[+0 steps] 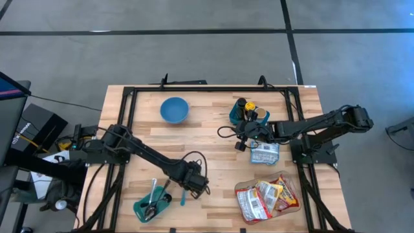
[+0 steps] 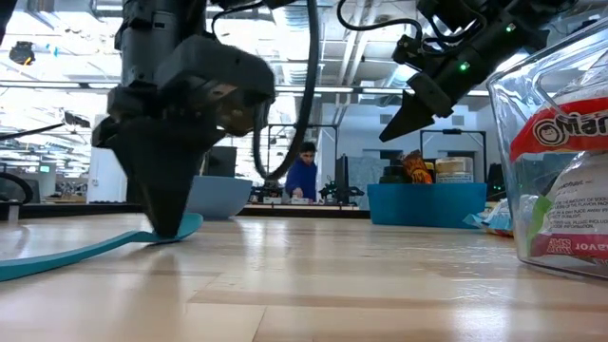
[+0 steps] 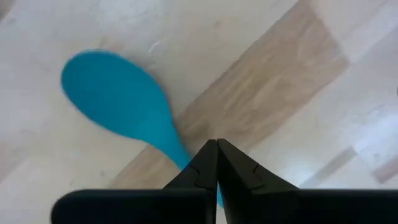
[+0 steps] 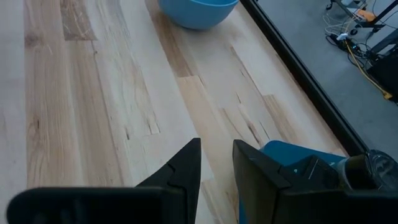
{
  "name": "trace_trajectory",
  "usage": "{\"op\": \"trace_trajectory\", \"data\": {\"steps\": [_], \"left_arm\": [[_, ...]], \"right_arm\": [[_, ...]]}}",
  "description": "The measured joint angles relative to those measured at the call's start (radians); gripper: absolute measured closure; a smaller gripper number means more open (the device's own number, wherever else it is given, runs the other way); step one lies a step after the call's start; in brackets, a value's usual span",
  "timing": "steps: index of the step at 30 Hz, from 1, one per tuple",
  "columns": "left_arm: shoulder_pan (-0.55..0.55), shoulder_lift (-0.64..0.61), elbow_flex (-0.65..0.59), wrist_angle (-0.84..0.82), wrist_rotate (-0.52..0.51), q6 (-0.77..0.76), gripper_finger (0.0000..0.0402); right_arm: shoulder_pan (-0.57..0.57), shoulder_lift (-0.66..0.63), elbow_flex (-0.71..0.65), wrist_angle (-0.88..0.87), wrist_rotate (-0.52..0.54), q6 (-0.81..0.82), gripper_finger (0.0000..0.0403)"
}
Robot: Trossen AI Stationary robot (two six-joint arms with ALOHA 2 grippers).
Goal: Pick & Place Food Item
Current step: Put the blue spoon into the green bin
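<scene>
Left hand (image 1: pixel 196 186) is seen low on the wooden surface (image 1: pixel 207 129), its fingers pressed together just above the handle of a blue spoon (image 3: pixel 118 99) that lies flat on the wood. Right hand (image 1: pixel 240 144) is held up above the surface, its fingers a little apart with nothing seen between them. Just beside it, a food packet (image 1: pixel 265 153) is laid on the surface, near a teal bin (image 1: pixel 249 113). More snack packets (image 1: pixel 266 197) are kept in a clear box (image 1: pixel 241 210). A blue bowl (image 1: pixel 174 109) is set farther back.
</scene>
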Motion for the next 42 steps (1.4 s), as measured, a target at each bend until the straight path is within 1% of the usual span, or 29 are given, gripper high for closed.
{"op": "trace_trajectory", "data": {"steps": [5, 7, 13, 19, 22, 33, 42], "left_arm": [[0.003, -0.015, 0.000, -0.007, -0.025, 0.000, 0.0402], [0.007, -0.015, 0.000, -0.018, -0.023, -0.023, 0.0402], [0.013, -0.018, 0.000, -0.015, 0.001, -0.211, 0.0402], [0.013, -0.018, 0.000, -0.013, 0.104, -0.419, 0.0401], [0.012, -0.018, 0.000, -0.012, 0.117, -0.480, 0.0401], [0.014, -0.018, 0.001, -0.021, 0.116, -0.487, 0.0402], [0.047, -0.038, 0.001, -0.067, 0.116, -0.486, 0.0402]], "right_arm": [[0.000, 0.000, 0.000, 0.000, 0.000, 0.000, 0.0316], [0.000, 0.000, 0.000, 0.001, 0.000, 0.000, 0.0316], [0.000, 0.000, 0.000, 0.000, 0.000, 0.007, 0.0316], [0.000, 0.000, 0.000, 0.000, 0.000, 0.007, 0.0316], [0.000, 0.000, 0.000, 0.000, 0.000, 0.007, 0.0316], [0.000, 0.000, 0.000, 0.000, 0.000, 0.007, 0.0316], [0.000, 0.000, 0.000, 0.000, 0.000, 0.007, 0.0316]]}}
